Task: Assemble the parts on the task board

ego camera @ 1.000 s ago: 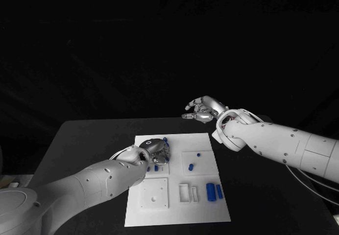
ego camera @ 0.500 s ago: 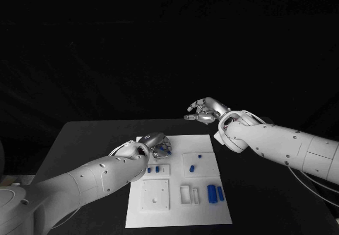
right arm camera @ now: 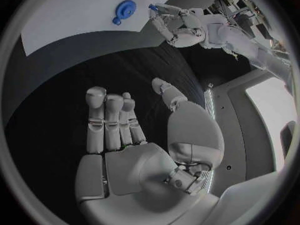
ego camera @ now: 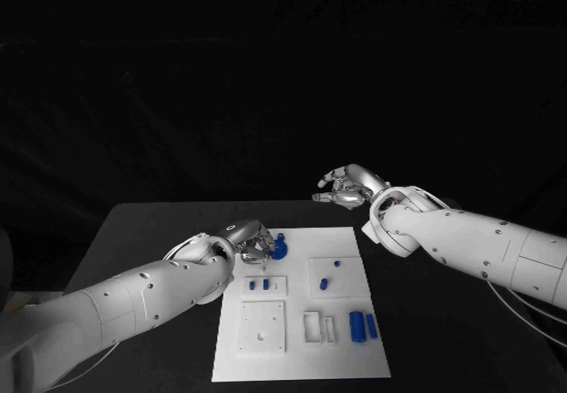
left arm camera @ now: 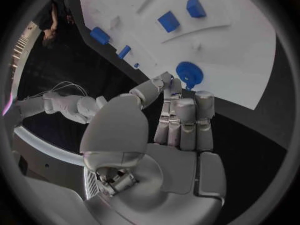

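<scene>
The task board (ego camera: 296, 360) lies on the bench (ego camera: 130, 237). A round part (ego camera: 280, 245) sits on the board's far end, just beside the left hand's (ego camera: 246, 239) fingers (left arm camera: 181, 116). The right hand (ego camera: 344, 185) hangs beyond the board's far edge, its fingers (right arm camera: 112, 120) well apart from every part.

Board (left arm camera: 237, 60) cut by circle rim in left wrist view; small parts (ego camera: 334, 264) on it show clearly.
</scene>
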You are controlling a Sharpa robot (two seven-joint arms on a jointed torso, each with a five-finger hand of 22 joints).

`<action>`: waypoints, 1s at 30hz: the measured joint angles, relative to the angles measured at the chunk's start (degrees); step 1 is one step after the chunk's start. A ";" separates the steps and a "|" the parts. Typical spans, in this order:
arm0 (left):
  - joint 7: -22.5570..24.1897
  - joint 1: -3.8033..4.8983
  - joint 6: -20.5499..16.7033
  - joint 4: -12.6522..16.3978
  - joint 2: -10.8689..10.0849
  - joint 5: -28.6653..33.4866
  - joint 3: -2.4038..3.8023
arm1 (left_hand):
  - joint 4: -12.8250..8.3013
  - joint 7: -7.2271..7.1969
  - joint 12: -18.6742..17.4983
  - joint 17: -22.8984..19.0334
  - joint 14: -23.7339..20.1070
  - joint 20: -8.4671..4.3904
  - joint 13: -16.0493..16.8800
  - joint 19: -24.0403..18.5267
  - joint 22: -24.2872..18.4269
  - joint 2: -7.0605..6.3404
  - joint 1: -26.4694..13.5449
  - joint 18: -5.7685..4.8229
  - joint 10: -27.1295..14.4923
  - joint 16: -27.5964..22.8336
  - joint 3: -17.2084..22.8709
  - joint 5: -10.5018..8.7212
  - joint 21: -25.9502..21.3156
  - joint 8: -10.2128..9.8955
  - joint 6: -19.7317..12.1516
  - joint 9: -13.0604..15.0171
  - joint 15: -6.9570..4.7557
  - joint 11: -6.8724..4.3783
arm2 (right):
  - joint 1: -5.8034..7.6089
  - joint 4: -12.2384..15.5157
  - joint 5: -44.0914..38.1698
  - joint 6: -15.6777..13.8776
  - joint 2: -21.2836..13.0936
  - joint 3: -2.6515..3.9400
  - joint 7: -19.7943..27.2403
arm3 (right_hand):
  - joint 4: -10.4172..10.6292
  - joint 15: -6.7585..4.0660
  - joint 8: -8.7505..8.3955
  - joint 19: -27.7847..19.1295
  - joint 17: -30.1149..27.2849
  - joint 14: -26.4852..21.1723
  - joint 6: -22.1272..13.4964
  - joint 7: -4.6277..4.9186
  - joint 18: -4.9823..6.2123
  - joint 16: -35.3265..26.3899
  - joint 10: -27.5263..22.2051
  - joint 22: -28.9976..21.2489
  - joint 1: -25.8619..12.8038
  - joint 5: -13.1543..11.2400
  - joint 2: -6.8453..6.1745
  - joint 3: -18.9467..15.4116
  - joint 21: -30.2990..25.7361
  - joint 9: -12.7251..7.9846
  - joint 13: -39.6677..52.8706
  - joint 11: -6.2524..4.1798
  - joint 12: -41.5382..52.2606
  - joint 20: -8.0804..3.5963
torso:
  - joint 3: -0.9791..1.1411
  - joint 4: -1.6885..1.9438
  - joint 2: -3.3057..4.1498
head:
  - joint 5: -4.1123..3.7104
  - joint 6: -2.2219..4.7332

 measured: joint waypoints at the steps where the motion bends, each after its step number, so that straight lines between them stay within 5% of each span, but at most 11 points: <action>1: -0.09 0.00 0.11 0.18 -0.31 0.12 0.00 | 0.00 0.00 0.00 0.00 0.00 0.00 0.00 0.00 0.00 0.00 0.00 0.00 0.00 0.00 0.00 0.04 0.00 0.15 0.00 0.00 0.00 0.00 | 0.00 -0.05 0.00 0.02 -0.02 0.00 0.00 | 0.00 0.00 0.00 0.00 0.00 0.00 -0.04 0.04 0.00 0.00 0.00 0.04 0.00 0.00 0.00 0.00 0.00 0.00 0.00 0.00 0.00 0.00 | -0.03 0.05 -0.03 | -0.02 -0.04; 12: -0.68 0.00 1.75 0.48 -2.62 0.89 -0.09 | -0.08 -0.01 -0.02 0.00 0.01 0.02 -0.04 0.01 -0.01 0.11 -0.41 0.01 0.34 0.00 -0.07 0.05 0.00 0.15 -0.02 0.02 0.01 -0.12 | -0.03 -0.14 0.00 0.19 -0.10 0.00 0.00 | 0.00 -0.13 0.00 0.00 0.00 0.13 -0.08 0.06 0.00 0.00 0.00 0.04 0.00 0.00 0.00 0.00 0.00 -0.05 -0.05 0.00 0.00 0.00 | -0.28 0.46 -0.27 | 0.04 -0.33; 30: -0.86 -0.34 3.34 -1.52 -1.72 0.96 -0.55 | -0.09 -0.08 -0.05 -0.05 -0.12 -0.09 -0.07 0.32 0.03 0.13 -0.38 0.01 0.44 0.00 -0.08 0.03 0.00 0.02 -0.11 0.01 -0.12 -0.02 | -0.05 -0.15 -0.01 0.35 -0.05 0.00 0.02 | 0.00 -0.13 0.00 0.09 0.00 0.13 0.10 0.13 0.00 0.00 0.00 0.07 0.00 0.00 0.00 0.00 0.01 -0.05 -0.10 0.00 -0.01 0.09 | -0.15 0.26 -0.15 | 0.49 -0.49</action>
